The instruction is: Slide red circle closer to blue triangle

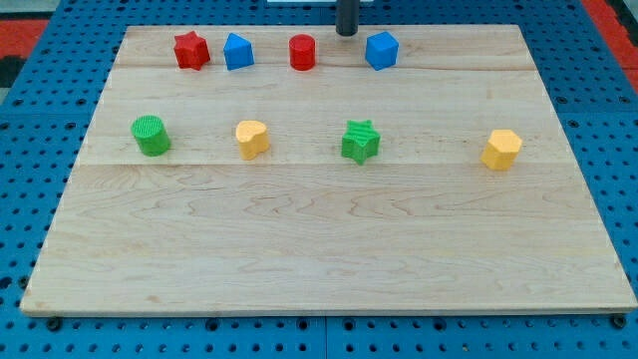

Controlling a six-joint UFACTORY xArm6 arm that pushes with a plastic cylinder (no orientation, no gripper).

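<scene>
The red circle (302,52) stands near the board's top edge, left of centre. A blue block that looks like the triangle (238,52) sits to its left, about one block's width away. My tip (346,33) is at the board's top edge, up and to the right of the red circle, not touching it. It stands between the red circle and a blue cube-like block (381,50).
A red star (190,50) sits just left of the blue triangle. A middle row holds a green circle (151,136), a yellow heart-like block (252,139), a green star (361,141) and a yellow hexagon-like block (502,150). The wooden board (319,249) lies on a blue pegboard.
</scene>
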